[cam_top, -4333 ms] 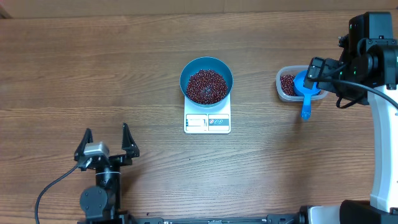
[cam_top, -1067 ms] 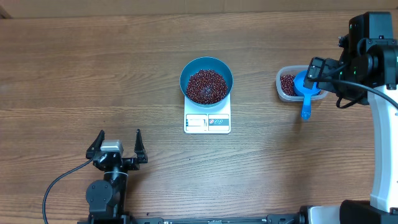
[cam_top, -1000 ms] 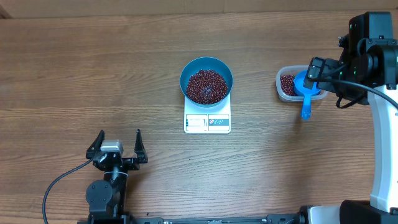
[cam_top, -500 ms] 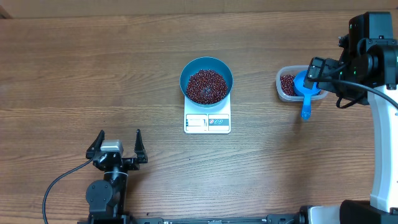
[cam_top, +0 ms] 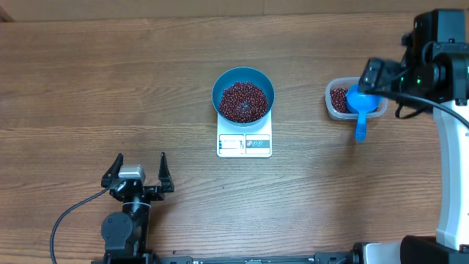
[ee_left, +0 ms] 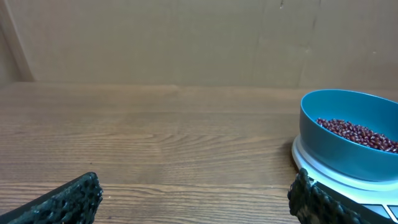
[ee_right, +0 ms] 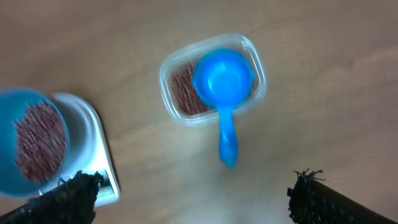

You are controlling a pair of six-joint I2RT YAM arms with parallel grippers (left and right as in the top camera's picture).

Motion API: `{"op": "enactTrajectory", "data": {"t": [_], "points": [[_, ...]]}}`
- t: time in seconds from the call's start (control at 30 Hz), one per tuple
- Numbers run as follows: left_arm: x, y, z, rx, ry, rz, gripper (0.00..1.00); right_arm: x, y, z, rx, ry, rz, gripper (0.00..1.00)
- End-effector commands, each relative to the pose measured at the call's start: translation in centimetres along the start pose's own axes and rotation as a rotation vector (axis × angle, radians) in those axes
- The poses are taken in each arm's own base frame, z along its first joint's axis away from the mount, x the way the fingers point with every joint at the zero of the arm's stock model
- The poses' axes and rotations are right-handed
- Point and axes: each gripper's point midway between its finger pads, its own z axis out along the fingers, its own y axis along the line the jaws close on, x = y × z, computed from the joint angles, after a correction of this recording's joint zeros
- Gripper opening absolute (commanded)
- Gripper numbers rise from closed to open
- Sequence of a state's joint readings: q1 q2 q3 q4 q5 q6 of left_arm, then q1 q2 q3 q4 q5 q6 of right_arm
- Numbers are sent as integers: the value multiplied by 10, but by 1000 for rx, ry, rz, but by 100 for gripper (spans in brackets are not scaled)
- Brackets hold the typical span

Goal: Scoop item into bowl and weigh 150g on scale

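With left gripper point(cam_top: 139, 163) and right gripper point(ee_right: 193, 199) spread empty, the bowl point(cam_top: 220, 86) of beans point(cam_top: 243, 101) sat on the scale point(cam_top: 244, 144) at the centre of the desk point(cam_top: 110, 81), where a careless brush could spill beans or skew the reading.

Left arm point(cam_top: 121, 229): black joints, grey wrist block point(cam_top: 130, 174), thin black cable point(cam_top: 71, 211) trailing.
Right arm point(cam_top: 440, 51): black housing, white lower link point(cam_top: 451, 183), looping black cables point(cam_top: 434, 108).
Fingers point(ee_left: 68, 202): black, rough-textured.
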State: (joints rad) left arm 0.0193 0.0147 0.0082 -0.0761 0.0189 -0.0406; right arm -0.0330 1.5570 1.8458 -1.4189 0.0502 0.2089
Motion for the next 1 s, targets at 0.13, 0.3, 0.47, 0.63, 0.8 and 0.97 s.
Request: {"op": "enactTrajectory", "data": {"t": [0.13,0.3,0.47,0.63,0.8,0.97], "points": [[0,-3,0,15,-5,30,100,-32,26,-30,-138,-185,-13,100],[0,-3,0,15,-5,30,100,-41,43,-35,-195,-294,-41,100],[0,-3,0,15,-5,30,99,-42,61,-35,-264,-410,-71,100],[0,-3,0,15,-5,30,99,-32,74,-35,-383,-528,-98,100],[0,-3,0,15,-5,30,100,-14,82,-32,-505,-668,-132,100],[0,-3,0,15,-5,30,100,13,81,-31,-608,-847,-166,100]]}}
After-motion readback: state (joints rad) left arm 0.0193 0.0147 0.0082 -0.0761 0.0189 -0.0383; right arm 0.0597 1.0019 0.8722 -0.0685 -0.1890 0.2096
